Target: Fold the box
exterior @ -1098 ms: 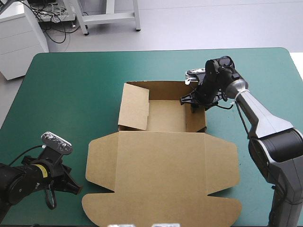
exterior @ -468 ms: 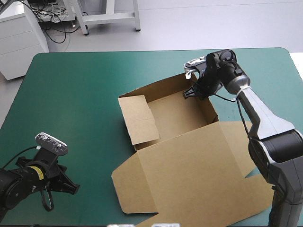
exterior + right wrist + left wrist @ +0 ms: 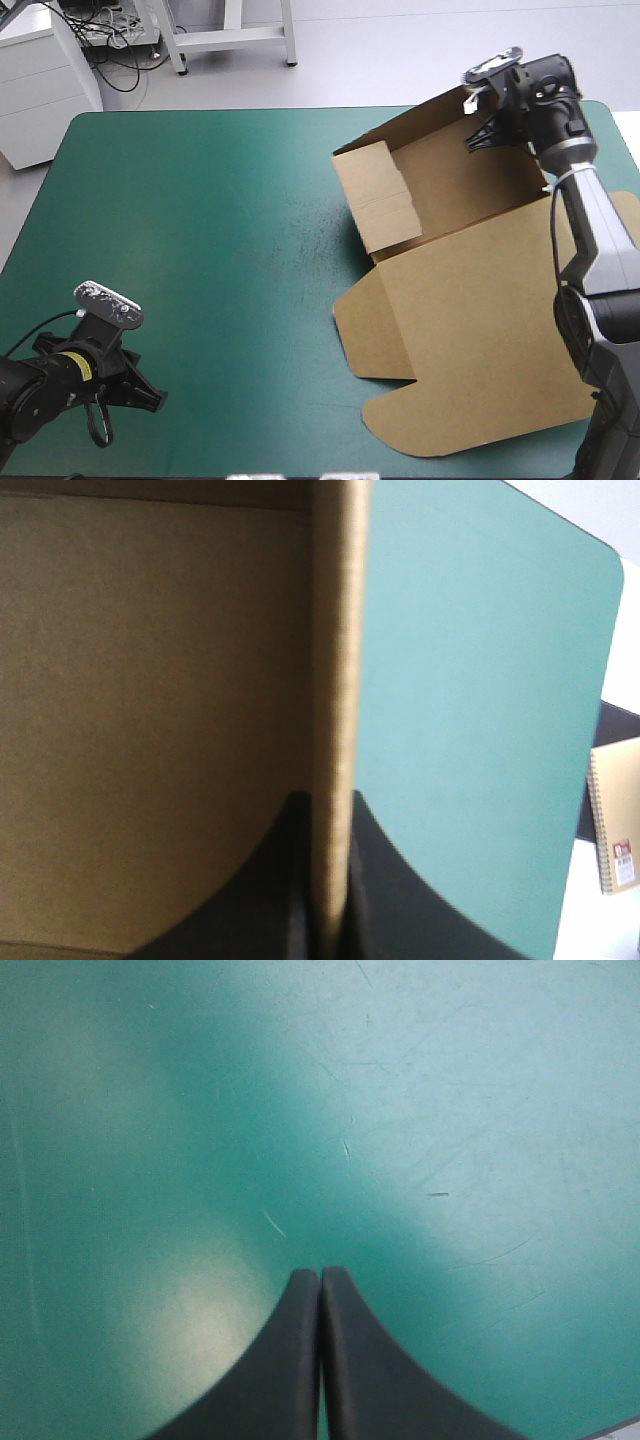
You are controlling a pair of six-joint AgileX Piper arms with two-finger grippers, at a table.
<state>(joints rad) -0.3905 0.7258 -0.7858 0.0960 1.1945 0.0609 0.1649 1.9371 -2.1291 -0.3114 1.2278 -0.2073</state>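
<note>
So the teal-green worktop (image 3: 200,250) is mostly bare on the left half, and all the action is over at the far right corner. The brown box (image 3: 455,195) sits there turned at an angle, as an open tray with its walls up. Its big lid (image 3: 480,340) lies flat toward the near edge, rounded flaps spread out on the cover. One side flap (image 3: 385,200) stands folded in on the tray's left side.

The right end effector (image 3: 480,135) is up at the right wall of the tray. The wrist view shows its black fingers pinched on that wall's edge, with the box's inside on one side and teal-green cover on the other.

The left end effector (image 3: 320,1275) is way off at the near left corner, well apart from the box. Its fingers are pressed together into a point with nothing between them, just bare cover under it.
</note>
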